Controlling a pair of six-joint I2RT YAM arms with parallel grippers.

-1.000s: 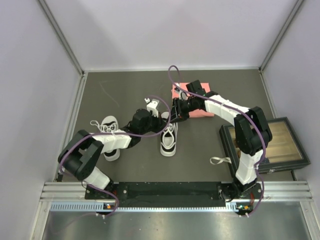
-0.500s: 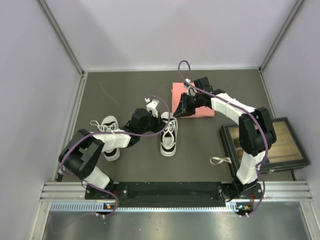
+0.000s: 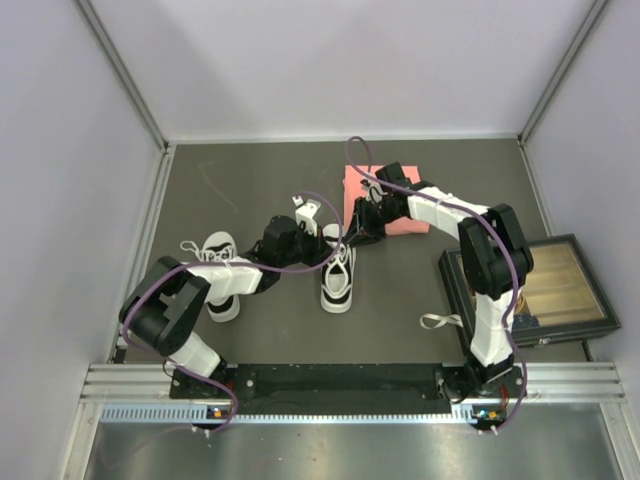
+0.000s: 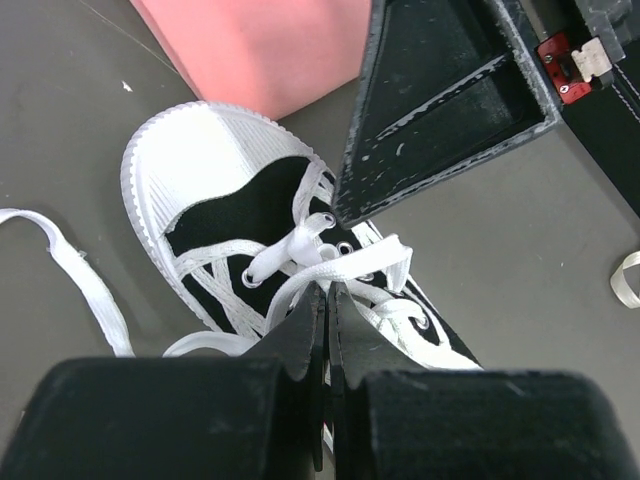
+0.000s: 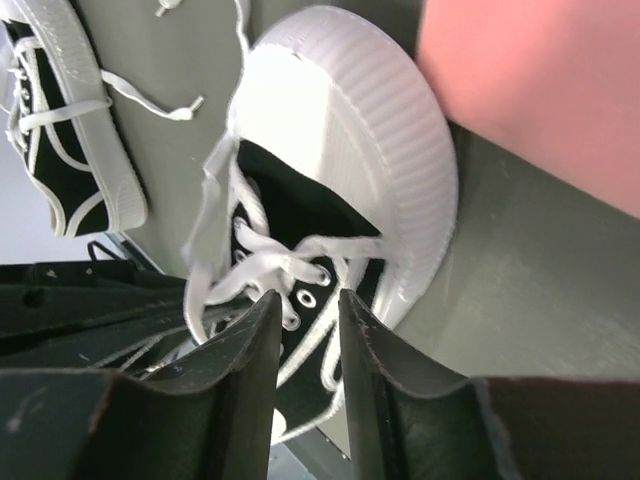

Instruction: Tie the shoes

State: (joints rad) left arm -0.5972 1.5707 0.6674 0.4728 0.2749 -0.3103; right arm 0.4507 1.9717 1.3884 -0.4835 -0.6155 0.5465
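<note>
One of the shoes (image 3: 337, 285) lies mid-table, its toe toward a pink block. Its white toe cap and black tongue (image 4: 235, 215) fill the left wrist view. My left gripper (image 4: 327, 293) is shut just over the eyelets, with a white lace (image 4: 345, 262) arching out from its tips. My right gripper (image 5: 308, 295) hovers open over the same shoe (image 5: 350, 150) from the toe side, nothing between its fingers (image 4: 440, 110). In the top view the two grippers (image 3: 325, 238) (image 3: 352, 232) nearly meet. The other shoe (image 3: 218, 270) lies at the left, laces loose.
The pink block (image 3: 390, 205) sits right behind the centre shoe's toe. A dark framed tray (image 3: 545, 290) stands at the right, with a white strip (image 3: 435, 321) beside it. Loose lace (image 4: 80, 275) trails on the grey mat. Walls close in on three sides.
My right gripper pulled back toward the pink block, then came down again over the shoe's toe. The left gripper and both shoes stayed put.
</note>
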